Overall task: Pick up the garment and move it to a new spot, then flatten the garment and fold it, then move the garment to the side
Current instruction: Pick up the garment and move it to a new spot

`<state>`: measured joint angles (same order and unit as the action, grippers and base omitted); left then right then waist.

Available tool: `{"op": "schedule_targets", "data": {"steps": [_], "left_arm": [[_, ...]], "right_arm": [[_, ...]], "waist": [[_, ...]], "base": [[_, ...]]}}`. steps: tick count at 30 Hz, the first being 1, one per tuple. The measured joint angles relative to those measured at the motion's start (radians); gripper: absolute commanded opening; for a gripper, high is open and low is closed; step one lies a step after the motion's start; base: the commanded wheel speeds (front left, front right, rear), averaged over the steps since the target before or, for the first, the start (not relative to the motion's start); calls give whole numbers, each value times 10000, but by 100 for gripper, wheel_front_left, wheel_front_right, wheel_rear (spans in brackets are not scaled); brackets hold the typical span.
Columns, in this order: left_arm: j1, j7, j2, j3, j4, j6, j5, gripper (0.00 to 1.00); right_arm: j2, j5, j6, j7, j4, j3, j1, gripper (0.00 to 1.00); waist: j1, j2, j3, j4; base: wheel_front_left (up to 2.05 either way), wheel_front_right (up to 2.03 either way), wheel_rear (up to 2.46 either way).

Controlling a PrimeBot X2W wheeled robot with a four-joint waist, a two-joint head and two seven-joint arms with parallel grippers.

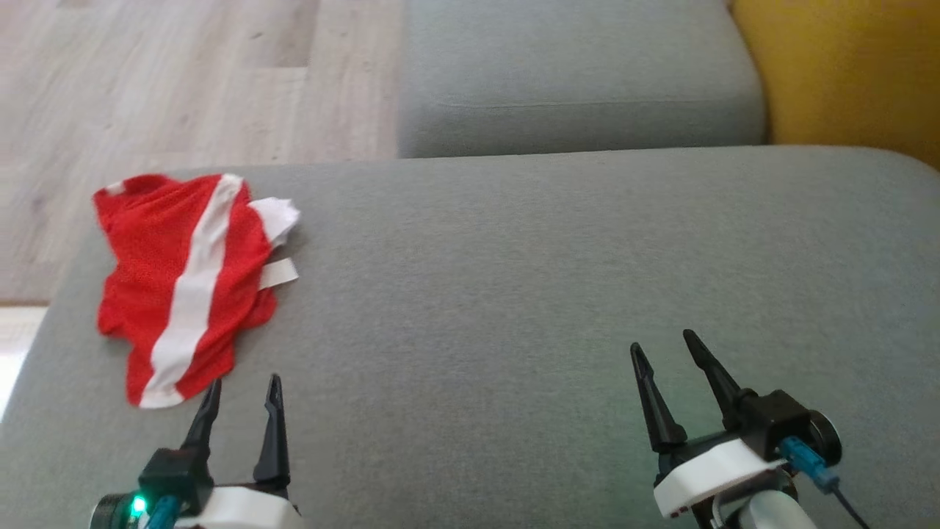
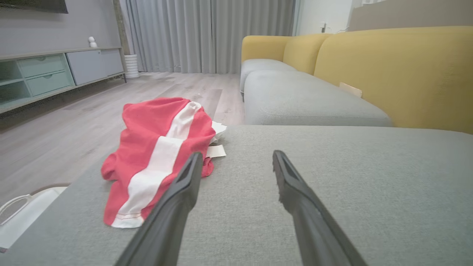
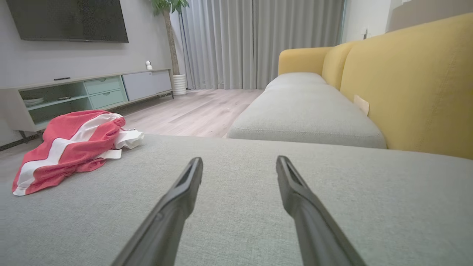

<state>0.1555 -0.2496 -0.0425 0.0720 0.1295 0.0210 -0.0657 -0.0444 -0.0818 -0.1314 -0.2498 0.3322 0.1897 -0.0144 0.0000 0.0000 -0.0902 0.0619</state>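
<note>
Both pincers released, jaws spread wide, nothing in either.

Garment (image 1: 187, 283): red mesh with a white stripe, crumpled, lying on the grey cushion (image 1: 514, 294) at 10 o'clock in the head view. Its left side sits close to the cushion's edge, with the floor (image 1: 147, 88) just beyond. A white tag and a bunched white layer poke out at the garment's 2 o'clock.

Left gripper (image 1: 244, 380): hovers at 5 o'clock from the garment, fingers pointing to 12, its left finger just beside the near hem. It does not touch. Right gripper (image 1: 663, 341): well apart from the cloth, which lies at its 9 to 10 o'clock.

Judged step: pick not yet begun.

Risks as I see them:
- If I push toward 10 o'clock before closing, the cloth may slide over the edge onto the floor.
- The cloth is layered. A shallow pinch may catch only the top layer or the tag, and the rest drags or drops out.
- If I go too deep, the tips may dig into the cushion and nip its cover along with the cloth.
- The open mesh may snag on a pointed tip at release.
- If I bring the right arm across toward 9 o'clock, it may crowd the left one.
</note>
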Motion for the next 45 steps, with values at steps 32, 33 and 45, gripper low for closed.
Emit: {"op": "schedule_targets", "data": {"steps": [32,33,45], "left_arm": [[894,0,-537,-1154,-426,332,336,100],[884,0,-564,-1158,-470,332,401,100],[-3278,-4,-1845,-1047,-1285,-527,466,100]], "right_arm": [[4,-389,0,-8,35,407,241,100],[6,-326,0,-8,48,433,243,100],[-13,742,0,-10,-50,259,-454,100]], "waist": [[0,0,82,3354],[0,0,117,3328],[0,0,1752,2830]], "base": [[0,0,0],[0,0,0],[0,0,0]]}}
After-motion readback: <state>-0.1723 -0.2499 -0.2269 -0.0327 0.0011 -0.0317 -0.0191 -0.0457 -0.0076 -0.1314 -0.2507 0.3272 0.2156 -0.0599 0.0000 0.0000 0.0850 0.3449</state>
